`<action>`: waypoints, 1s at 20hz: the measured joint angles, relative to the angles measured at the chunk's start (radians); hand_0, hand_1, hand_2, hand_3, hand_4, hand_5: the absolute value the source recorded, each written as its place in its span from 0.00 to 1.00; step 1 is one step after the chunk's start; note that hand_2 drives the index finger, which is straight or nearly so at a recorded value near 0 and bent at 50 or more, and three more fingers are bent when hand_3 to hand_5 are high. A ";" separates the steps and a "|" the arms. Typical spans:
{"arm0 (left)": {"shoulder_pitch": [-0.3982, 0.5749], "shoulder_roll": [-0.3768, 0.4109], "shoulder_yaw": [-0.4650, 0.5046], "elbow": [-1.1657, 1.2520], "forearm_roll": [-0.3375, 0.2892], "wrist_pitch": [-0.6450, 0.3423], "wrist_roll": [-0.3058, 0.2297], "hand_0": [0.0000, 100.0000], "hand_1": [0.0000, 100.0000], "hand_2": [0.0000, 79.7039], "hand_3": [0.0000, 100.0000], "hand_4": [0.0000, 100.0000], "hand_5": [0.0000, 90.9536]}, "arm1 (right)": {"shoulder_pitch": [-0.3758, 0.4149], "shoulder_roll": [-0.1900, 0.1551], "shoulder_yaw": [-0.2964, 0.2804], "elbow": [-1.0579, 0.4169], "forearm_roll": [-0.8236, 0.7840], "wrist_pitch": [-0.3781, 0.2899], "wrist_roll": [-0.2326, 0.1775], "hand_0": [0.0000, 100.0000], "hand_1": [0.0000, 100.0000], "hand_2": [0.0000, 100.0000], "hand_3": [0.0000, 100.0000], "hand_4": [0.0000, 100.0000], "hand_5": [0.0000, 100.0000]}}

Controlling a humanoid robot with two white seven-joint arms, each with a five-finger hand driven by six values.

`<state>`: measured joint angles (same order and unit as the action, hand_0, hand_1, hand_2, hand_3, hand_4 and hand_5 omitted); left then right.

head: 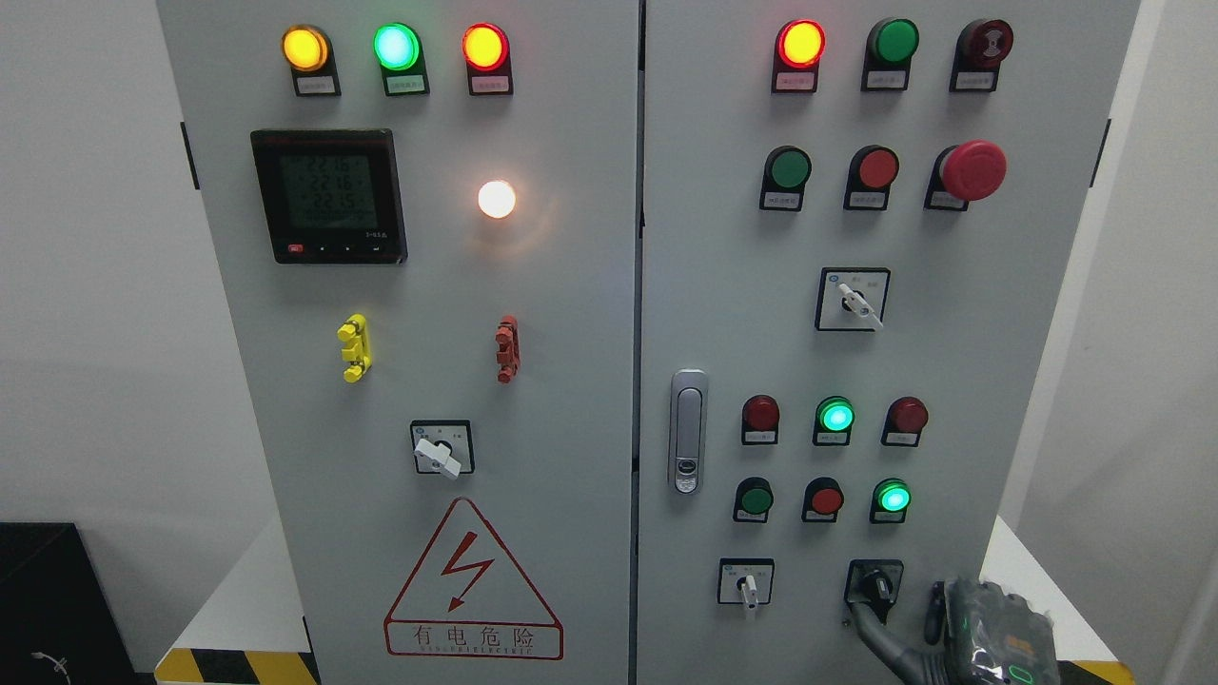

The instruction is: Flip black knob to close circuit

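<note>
The right hand [880,609] has one finger at the small black rotary knob [874,582] low on the right door of the grey steel cabinet [571,381], white walls flanking it. A red-bordered triangular warning label [473,582] is reading 有电危险.

Right hand [990,628] dark grey, glossy casing, green light accents, slim grey fingers [871,623].

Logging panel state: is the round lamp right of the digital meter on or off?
On. The round lamp glows bright white and casts a warm halo on the grey door.
</note>
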<state>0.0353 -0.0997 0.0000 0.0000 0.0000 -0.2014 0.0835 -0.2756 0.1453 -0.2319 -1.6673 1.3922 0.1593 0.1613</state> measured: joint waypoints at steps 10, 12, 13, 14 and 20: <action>0.000 0.000 0.000 0.000 0.000 0.000 0.000 0.00 0.00 0.00 0.00 0.00 0.00 | 0.001 0.000 -0.013 0.001 0.001 -0.004 0.006 0.02 0.17 0.77 0.95 0.77 0.76; 0.000 0.000 0.000 0.000 0.000 0.000 0.000 0.00 0.00 0.00 0.00 0.00 0.00 | 0.001 0.000 -0.015 0.001 0.001 -0.004 0.006 0.02 0.17 0.77 0.95 0.77 0.76; 0.000 0.000 0.000 0.000 0.000 0.000 0.000 0.00 0.00 0.00 0.00 0.00 0.00 | 0.001 0.000 -0.016 0.001 0.001 -0.004 0.006 0.02 0.17 0.77 0.95 0.77 0.76; 0.000 0.000 0.000 0.000 0.000 0.000 0.000 0.00 0.00 0.00 0.00 0.00 0.00 | 0.000 0.000 -0.017 0.001 0.001 -0.004 0.006 0.02 0.17 0.77 0.95 0.77 0.76; 0.000 0.000 0.000 0.000 0.000 0.000 0.000 0.00 0.00 0.00 0.00 0.00 0.00 | -0.003 -0.001 -0.024 0.002 0.001 -0.011 0.007 0.03 0.17 0.77 0.95 0.77 0.76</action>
<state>0.0353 -0.0997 0.0000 0.0000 0.0000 -0.2013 0.0835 -0.2784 0.1445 -0.2563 -1.6657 1.3929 0.1479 0.1688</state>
